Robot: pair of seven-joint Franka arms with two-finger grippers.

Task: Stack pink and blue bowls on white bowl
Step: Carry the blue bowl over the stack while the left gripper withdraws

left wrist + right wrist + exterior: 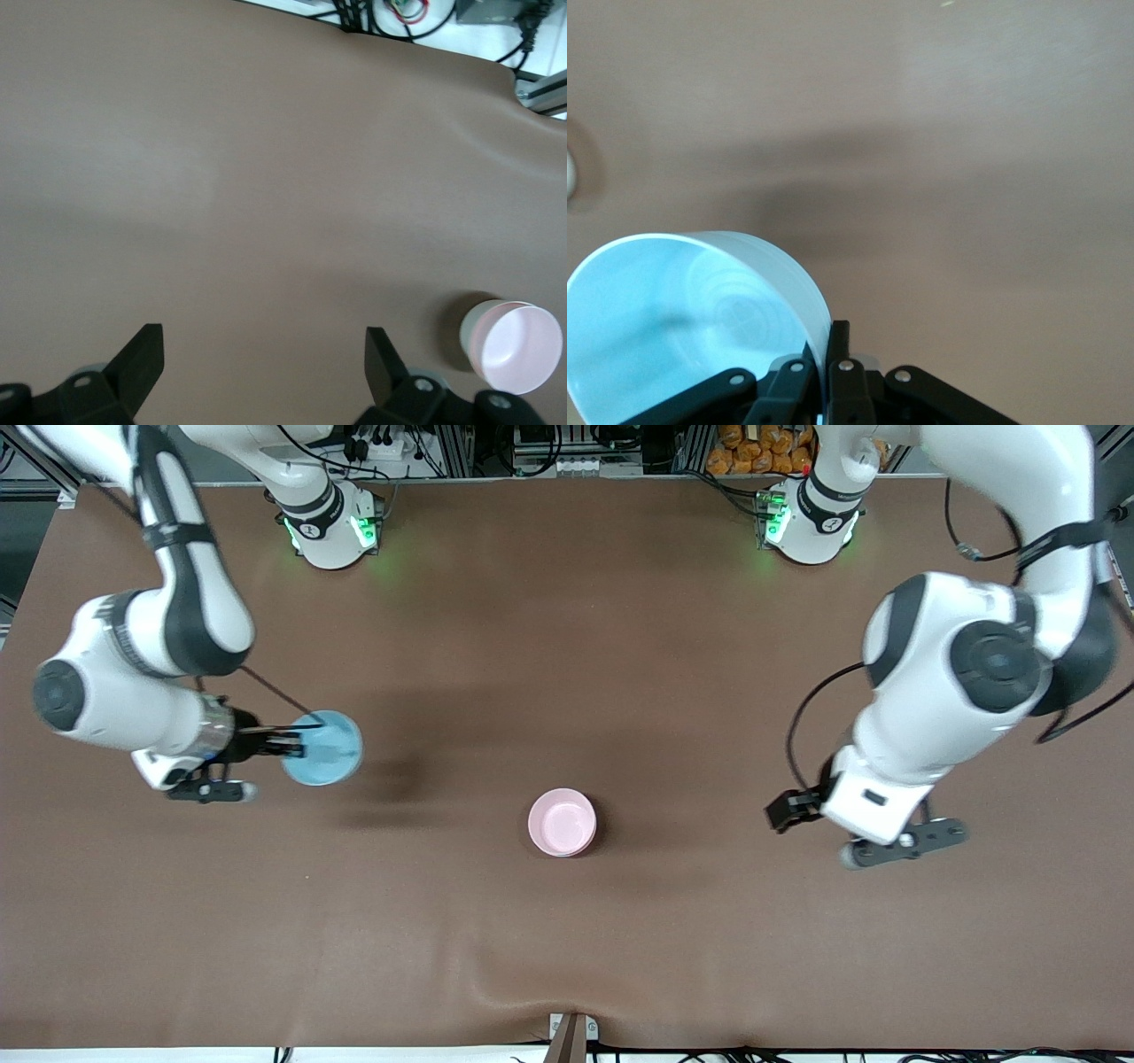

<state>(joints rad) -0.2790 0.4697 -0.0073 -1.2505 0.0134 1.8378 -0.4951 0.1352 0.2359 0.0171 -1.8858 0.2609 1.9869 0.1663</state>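
Right pincer (pixel 285 746) pinches the glossy sky-blue bowl (pixel 323 747) mid-left of frame; pale pink bowl (pixel 562 822) sits centre; left pincer (pixel 264 363) gapes wide.

I log: table cover (pixel 567 646), matt brown cloth-like sheet, slightly rippled; blue bowl (pixel 323 747), smooth glossy plastic; pink bowl (pixel 562 822), smooth plastic, soft sheen; arm shells, glossy white plastic

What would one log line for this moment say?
right gripper: holds blue bowl | left gripper: open, waiting | pink bowl: stacked on white bowl
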